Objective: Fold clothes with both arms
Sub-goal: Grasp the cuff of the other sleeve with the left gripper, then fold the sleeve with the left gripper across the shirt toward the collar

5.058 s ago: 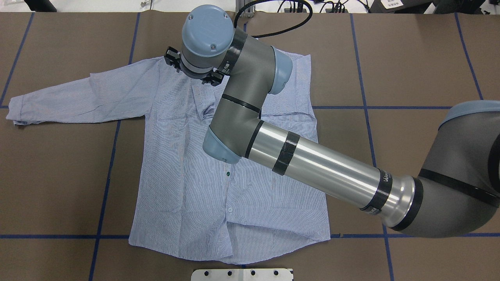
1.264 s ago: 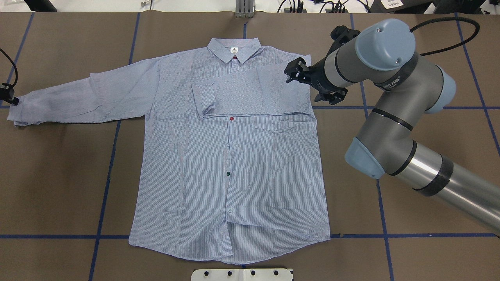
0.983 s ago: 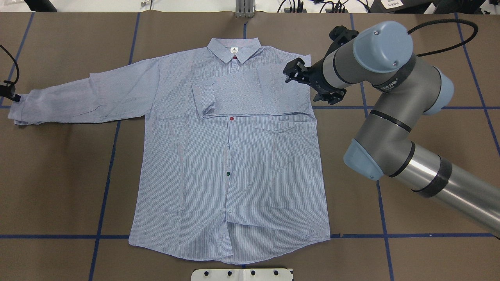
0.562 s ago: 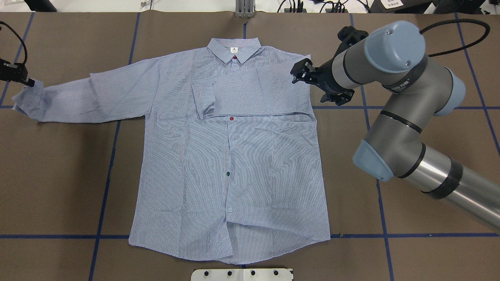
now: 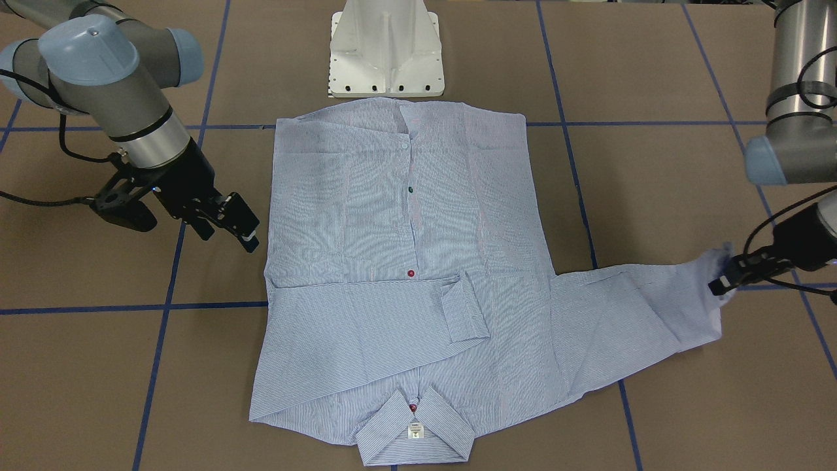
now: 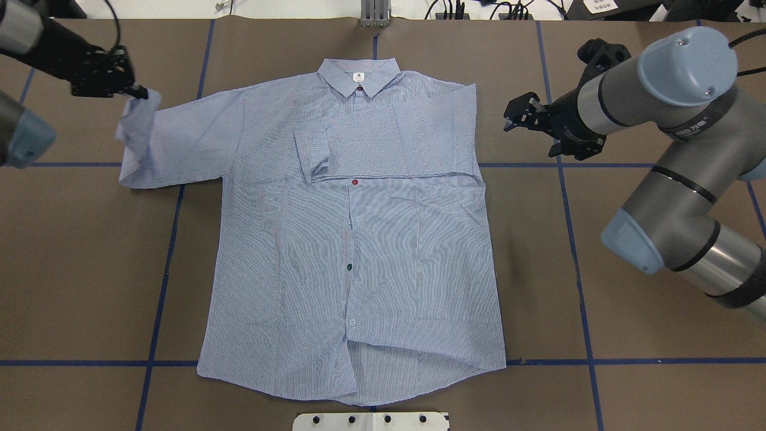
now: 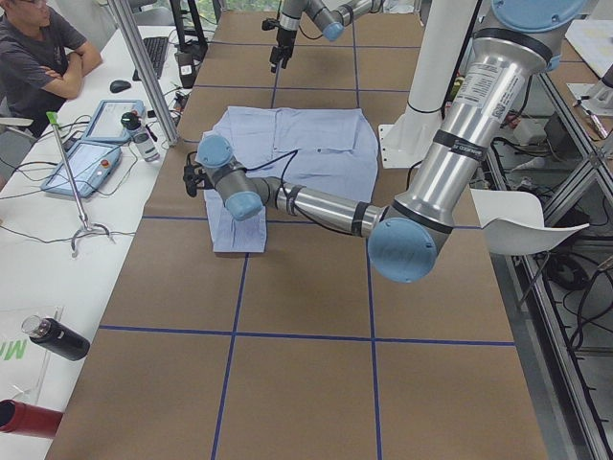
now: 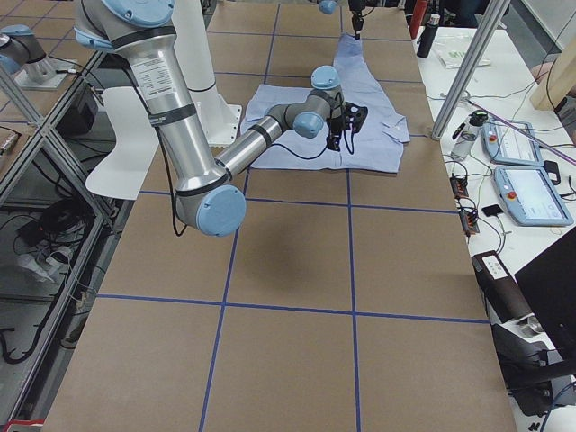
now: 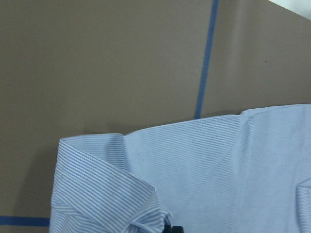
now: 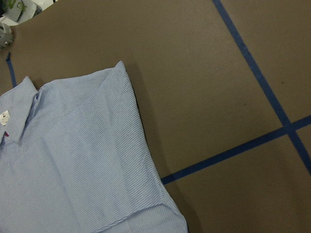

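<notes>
- The pinstriped shirt [image 6: 359,251] lies front up and buttoned on the brown bench [image 6: 598,269], with its collar [image 6: 344,75] at the end away from the robot.
- One sleeve [image 6: 383,140] is folded flat across the chest, just below the collar.
- The left gripper [image 6: 136,91] is clenched on the cuff [image 6: 139,117] of the other sleeve, holding it up off the bench beside the shirt's shoulder.
- The right gripper [image 6: 516,115] hangs released near the shirt's opposite shoulder, not touching it.
- A small white neck label [image 6: 358,76] sits inside the collar; its writing is too small to read.

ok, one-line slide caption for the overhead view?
Mid-fold: left pincer holds the shirt cuff raised off the table; right pincer hangs open beside the folded sleeve.
</notes>
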Tool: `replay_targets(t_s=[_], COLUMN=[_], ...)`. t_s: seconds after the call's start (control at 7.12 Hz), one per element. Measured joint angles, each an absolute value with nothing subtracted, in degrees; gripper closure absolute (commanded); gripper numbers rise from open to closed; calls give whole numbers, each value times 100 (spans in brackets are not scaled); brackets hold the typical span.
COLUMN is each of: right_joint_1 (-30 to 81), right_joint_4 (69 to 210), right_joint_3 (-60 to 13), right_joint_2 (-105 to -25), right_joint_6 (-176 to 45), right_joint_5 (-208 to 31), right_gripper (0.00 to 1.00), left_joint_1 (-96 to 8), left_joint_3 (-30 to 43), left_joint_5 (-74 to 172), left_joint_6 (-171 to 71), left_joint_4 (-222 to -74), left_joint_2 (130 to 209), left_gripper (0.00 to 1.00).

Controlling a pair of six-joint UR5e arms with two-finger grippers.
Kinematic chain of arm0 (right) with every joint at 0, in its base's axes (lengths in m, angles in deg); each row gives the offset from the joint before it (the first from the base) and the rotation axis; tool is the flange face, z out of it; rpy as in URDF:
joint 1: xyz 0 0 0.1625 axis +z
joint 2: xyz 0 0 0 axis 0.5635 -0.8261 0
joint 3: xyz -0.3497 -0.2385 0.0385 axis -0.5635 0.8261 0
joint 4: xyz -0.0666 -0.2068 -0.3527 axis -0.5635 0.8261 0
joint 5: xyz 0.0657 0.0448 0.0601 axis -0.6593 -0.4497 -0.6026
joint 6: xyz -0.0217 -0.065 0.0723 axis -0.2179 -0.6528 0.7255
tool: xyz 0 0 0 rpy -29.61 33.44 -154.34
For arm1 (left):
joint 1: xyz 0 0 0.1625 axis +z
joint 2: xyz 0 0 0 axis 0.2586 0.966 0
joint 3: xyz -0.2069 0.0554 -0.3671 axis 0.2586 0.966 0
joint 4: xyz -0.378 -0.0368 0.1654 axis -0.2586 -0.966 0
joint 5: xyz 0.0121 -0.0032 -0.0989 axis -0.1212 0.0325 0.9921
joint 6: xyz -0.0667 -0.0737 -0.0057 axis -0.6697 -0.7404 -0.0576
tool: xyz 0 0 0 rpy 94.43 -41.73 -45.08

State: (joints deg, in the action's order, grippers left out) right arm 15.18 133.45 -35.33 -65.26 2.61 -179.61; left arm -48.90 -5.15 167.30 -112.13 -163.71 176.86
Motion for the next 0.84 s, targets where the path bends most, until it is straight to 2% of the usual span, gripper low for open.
replay_targets(t_s=[0.28,0.84], right_joint_1=[1811,1890], right_joint_4=[13338,13333], right_joint_3=[-3592,-3603], right_joint_2=[-6800,-6923], right_joint_6=[-139,-235], right_joint_5=[-18226,-18239], right_gripper=[0,0], left_joint_1=[-3944,-2870], left_joint_3=[-536,-1360], left_joint_5=[15924,14608], left_joint_6=[-12989,-14345], left_joint_4=[-16369,-16418], left_joint_2=[18662,20237], left_gripper=[100,100])
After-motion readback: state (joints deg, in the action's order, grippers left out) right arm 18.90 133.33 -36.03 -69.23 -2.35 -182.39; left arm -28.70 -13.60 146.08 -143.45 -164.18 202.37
